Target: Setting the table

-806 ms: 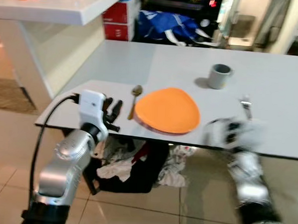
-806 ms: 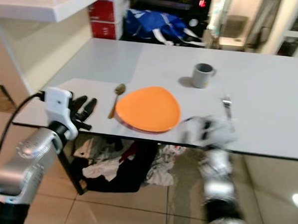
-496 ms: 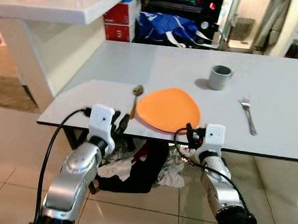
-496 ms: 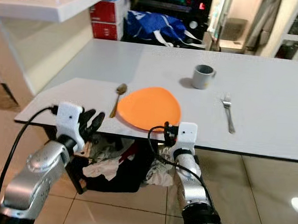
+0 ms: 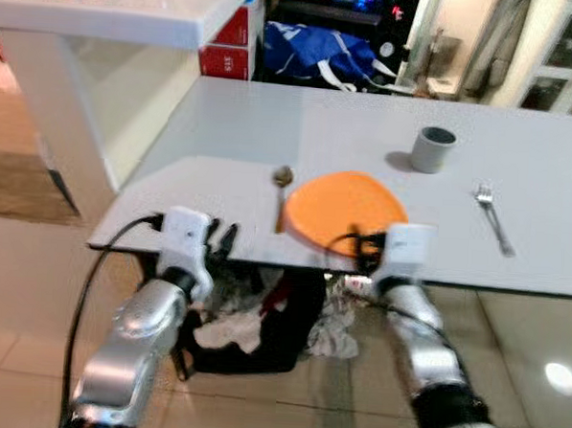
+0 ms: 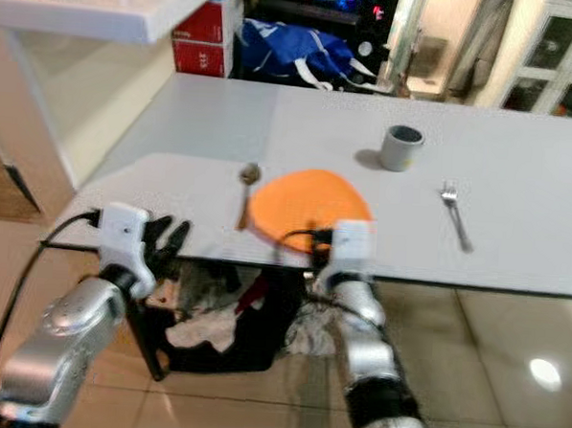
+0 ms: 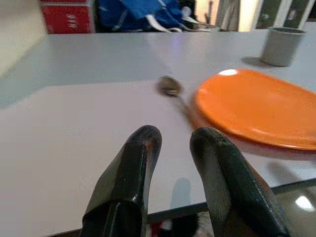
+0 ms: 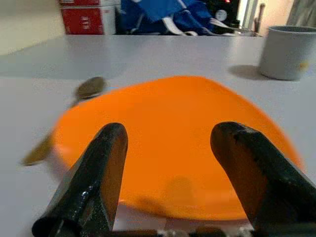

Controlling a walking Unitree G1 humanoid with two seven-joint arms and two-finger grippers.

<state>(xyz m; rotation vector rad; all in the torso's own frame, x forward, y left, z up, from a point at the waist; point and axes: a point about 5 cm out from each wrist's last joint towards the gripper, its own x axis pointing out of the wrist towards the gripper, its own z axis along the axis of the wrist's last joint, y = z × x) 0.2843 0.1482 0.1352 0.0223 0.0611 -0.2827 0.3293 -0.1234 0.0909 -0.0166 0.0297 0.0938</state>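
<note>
Right wrist view shows the right pincer [image 8: 170, 148] spread wide at the desk's [image 5: 220, 187] near edge, its fingers framing the orange plate [image 8: 173, 143] that lies by that edge. Beside the plate lies a spoon [image 5: 281, 190], with a grey cup [image 5: 432, 150] and fork [image 5: 494, 220] farther along. The left pincer [image 7: 173, 148], fingers narrowly apart, hovers over the near edge, short of the spoon.

Bright, slightly motion-blurred views; floor [image 5: 556, 377] glare, perhaps ceiling light.

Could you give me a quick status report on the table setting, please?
Right gripper open, facing orange plate. Left gripper open at table edge. Spoon, fork, cup placed. Nothing in the way.
</note>
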